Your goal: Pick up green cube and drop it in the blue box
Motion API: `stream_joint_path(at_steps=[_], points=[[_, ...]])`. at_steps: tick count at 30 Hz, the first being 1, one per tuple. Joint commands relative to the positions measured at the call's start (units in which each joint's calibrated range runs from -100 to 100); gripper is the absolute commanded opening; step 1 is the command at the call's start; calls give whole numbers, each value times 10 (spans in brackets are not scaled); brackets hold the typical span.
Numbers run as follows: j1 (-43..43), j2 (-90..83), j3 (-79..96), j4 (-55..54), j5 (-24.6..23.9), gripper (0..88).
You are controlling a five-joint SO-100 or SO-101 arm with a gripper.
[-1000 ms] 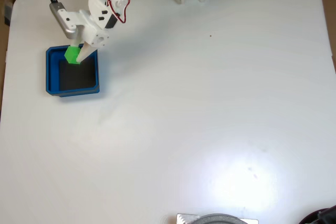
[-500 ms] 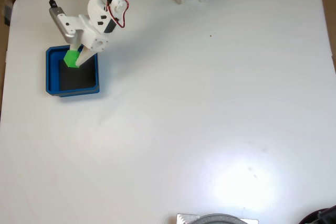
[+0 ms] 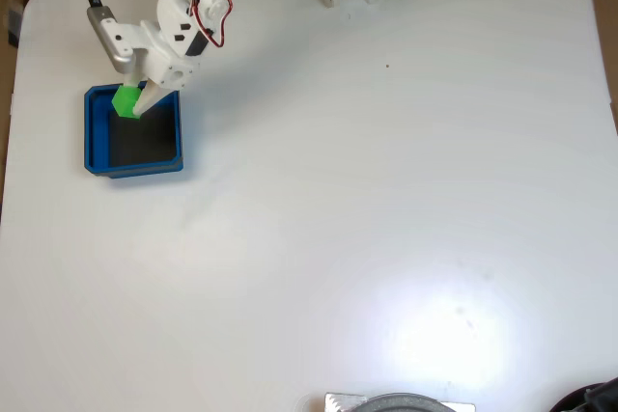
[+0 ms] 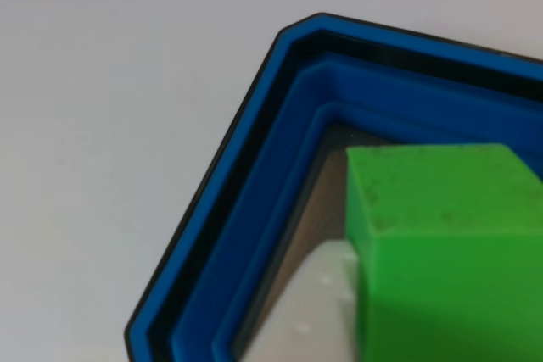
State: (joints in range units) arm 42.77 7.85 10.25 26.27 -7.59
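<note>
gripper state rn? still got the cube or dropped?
Gripper: shut on the green cube, held over the upper left corner of the blue box in the fixed view. Not dropped yet.

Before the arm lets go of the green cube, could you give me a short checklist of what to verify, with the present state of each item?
1. Green cube in the gripper: ok, a white finger lies against the cube's side in the other view.
2. Cube above the blue box: ok, in the fixed view it sits over the box's upper edge, inside the corner.
3. Cube clear of the near wall: cannot tell, it looks close to the corner.
4. Box floor free of other things: ok, the dark floor looks bare.
5. Height of cube above the floor: cannot tell.
6. Table around the box clear: ok.
</note>
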Motion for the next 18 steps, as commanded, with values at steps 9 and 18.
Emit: stream_joint_path(at_steps=[9,18], points=[[5,-8,-33,-12,0,165],[4,-8,-33,-12,0,166]])
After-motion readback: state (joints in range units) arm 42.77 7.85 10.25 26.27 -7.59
